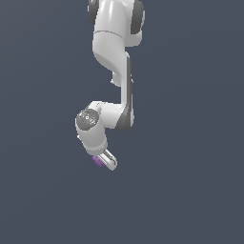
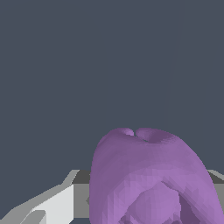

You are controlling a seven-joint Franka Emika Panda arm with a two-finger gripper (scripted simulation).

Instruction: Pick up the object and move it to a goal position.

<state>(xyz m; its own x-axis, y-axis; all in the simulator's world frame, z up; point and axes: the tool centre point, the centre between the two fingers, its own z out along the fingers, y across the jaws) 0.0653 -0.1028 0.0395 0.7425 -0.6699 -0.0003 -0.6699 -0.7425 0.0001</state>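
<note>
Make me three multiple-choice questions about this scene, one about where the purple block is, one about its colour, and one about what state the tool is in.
1. Where is the purple block?
A. Between the fingers of the tool
B. Lying far from the arm at the exterior view's right
C. Resting on top of the arm's upper link

2. What colour is the block?
A. Green
B. Purple
C. Orange

3. What state is the tool in?
A. Wide open with nothing in it
B. Out of sight in both views
C. Shut on the block

Answers:
1 A: the exterior view shows purple at the fingertips, and the wrist view shows the block filling the space right at the fingers.
2 B: both views show it purple.
3 C: the fingers sit tight beside the block in both views.
</note>
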